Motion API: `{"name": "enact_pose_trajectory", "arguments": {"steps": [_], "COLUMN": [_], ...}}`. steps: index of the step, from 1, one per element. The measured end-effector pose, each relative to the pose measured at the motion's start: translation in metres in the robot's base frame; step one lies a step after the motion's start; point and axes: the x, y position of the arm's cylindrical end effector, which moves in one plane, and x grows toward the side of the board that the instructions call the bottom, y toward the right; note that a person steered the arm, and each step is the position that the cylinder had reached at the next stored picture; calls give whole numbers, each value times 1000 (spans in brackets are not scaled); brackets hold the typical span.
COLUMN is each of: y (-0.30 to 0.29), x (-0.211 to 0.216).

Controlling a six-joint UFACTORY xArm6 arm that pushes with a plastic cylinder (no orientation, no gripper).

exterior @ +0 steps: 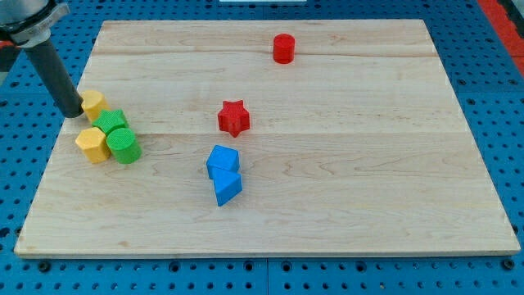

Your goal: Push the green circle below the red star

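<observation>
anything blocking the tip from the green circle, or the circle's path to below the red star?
My tip is at the cluster's upper left; a yellow block and green block sit between it and the green circle. The path to below the red star has the blue blocks in the way.

All I see of my arm is a straight, round rod, dark grey to black with a dull sheen along one side. At the view's top-left corner it widens into a thicker dark collar with a paler grey band. My tip ends blunt and plain, no markings or cables showing.
</observation>
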Motion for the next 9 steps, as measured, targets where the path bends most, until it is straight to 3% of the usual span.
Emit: {"name": "enact_pose_trajectory", "arguments": {"steps": [1,3,5,8,9], "y": [-27,18,23,140,153], "x": [9,49,77,63,62]}}
